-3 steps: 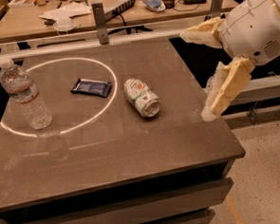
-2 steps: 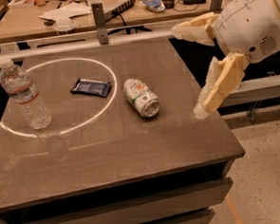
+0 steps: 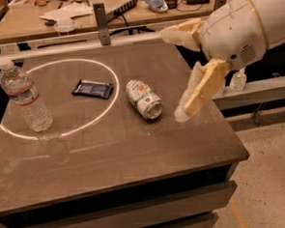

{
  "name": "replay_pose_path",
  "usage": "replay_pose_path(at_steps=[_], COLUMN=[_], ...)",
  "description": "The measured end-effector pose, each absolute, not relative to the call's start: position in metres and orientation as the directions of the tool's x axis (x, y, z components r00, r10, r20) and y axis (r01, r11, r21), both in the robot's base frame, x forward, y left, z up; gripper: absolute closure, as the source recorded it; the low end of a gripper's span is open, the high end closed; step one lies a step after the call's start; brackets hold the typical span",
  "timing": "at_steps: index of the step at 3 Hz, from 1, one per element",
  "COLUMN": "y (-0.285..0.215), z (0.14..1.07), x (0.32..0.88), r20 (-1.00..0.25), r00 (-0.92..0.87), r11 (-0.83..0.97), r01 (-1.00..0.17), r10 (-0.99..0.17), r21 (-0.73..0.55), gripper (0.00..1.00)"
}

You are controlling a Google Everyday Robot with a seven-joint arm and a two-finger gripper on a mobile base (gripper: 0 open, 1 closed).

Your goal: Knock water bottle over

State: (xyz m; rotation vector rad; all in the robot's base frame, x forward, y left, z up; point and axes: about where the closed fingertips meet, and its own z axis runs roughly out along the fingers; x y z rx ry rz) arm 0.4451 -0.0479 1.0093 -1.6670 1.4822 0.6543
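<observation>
bottle: 1, stood upright at left edge | can: 1, laid centre | packet: 1, laid between them | gripper: positioned over right edge, fingers spread, empty

Single camera, high on the near side of the dark table, tilted steeply down, facing the cluttered desk behind it. Close in: the tabletop fills most of the frame, table front along the bottom, floor in the lower right corner. Arm enters from the upper right, very near the lens. The gripper hangs over the table's right side, fingers spread wide. Water bottle sits at the left edge of view.
</observation>
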Motion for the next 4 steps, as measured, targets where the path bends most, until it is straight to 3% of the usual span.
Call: replay_pose_path(at_steps=[1,3,4], y=[0.037,0.149,0.183], z=[1.001,0.96,0.95], x=[0.461,0.464,0.476], r20=[-0.894,-0.932,-0.942], r00=[0.202,0.093,0.064], r11=[-0.014,0.1,0.151], r01=[-0.977,-0.986,-0.981], r10=[-0.399,-0.351,-0.328], r21=[-0.214,-0.136,-0.12], gripper=[0.0,0.0,0.0])
